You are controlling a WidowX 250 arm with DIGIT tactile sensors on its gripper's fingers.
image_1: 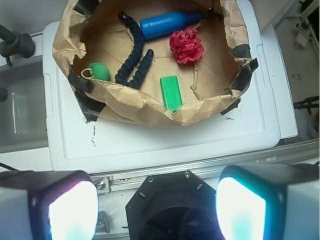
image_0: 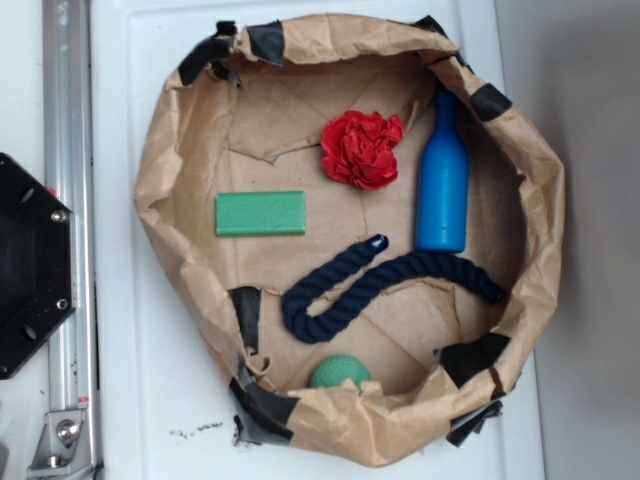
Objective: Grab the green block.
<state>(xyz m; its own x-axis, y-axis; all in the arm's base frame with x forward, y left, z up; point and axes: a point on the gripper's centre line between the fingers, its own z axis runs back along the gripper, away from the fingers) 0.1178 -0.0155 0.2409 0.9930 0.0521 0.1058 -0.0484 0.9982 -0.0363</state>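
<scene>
The green block (image_0: 260, 213) is a flat textured slab lying on the left side of the brown paper bowl's floor (image_0: 300, 120). In the wrist view the green block (image_1: 170, 92) sits just inside the bowl's near wall (image_1: 150, 107). My gripper (image_1: 157, 212) hangs high and well back from the bowl, over the robot's black base (image_1: 167, 200). It is open wide with nothing between its glowing pads (image_1: 72, 210). The exterior view does not show the gripper.
Also in the bowl are a red flower (image_0: 361, 149), an upright-lying blue bottle (image_0: 443, 180), a dark blue rope (image_0: 380, 285) and a small green ball (image_0: 339, 372). The bowl rests on a white lid (image_0: 150, 400) beside an aluminium rail (image_0: 70, 100).
</scene>
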